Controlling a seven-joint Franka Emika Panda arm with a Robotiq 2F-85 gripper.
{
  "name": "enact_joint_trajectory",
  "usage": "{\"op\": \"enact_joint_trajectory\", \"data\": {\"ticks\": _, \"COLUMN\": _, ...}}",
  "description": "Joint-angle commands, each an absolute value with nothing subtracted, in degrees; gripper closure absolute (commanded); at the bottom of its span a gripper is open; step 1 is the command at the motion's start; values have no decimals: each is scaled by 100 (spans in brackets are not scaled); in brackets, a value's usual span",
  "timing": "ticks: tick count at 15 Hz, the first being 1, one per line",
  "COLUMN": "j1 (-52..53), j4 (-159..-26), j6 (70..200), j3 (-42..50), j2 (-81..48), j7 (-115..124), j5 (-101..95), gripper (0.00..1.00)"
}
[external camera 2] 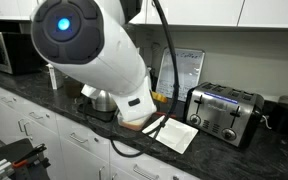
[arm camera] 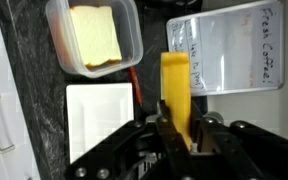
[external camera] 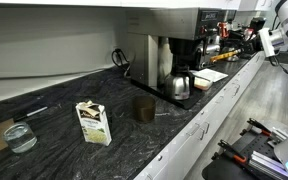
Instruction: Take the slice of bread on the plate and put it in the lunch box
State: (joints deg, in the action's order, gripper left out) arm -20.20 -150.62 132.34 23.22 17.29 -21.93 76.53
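Note:
In the wrist view my gripper is shut on a yellow slice of bread, held edge-on above the dark counter. The clear plastic lunch box lies at the upper left and holds another pale yellow slice. A white square plate lies bare below the box, left of my fingers. In an exterior view the arm fills the frame. In an exterior view the arm shows only at the far right.
A "Fresh Coffee" sign stands right of the bread. A toaster and a microwave stand on the counter. A coffee machine with a steel pot, a brown cup, a carton and a glass bowl stand further along.

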Motion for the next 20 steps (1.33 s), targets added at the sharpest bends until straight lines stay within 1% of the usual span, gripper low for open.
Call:
{"op": "enact_joint_trajectory", "data": {"ticks": 1, "j1": -2121, "j4": -15233, "j6": 12453, "j3": 2301, "j2": 2059, "j7": -2146, "j5": 7432, "gripper": 95}}
{"op": "enact_joint_trajectory", "data": {"ticks": 4, "j1": -2065, "j4": -15173, "j6": 11874, "j3": 2265, "j2": 1969, "j7": -2172, "j5": 7499, "gripper": 95}}
{"op": "enact_joint_trajectory", "data": {"ticks": 9, "j1": -1895, "j4": -15010, "j6": 11170, "j3": 2121, "j2": 1450, "j7": -2255, "j5": 7663, "gripper": 95}}
{"op": "enact_joint_trajectory", "data": {"ticks": 20, "j1": -1840, "j4": -14290, "j6": 10911, "j3": 2037, "j2": -216, "j7": -2408, "j5": 7856, "gripper": 95}}
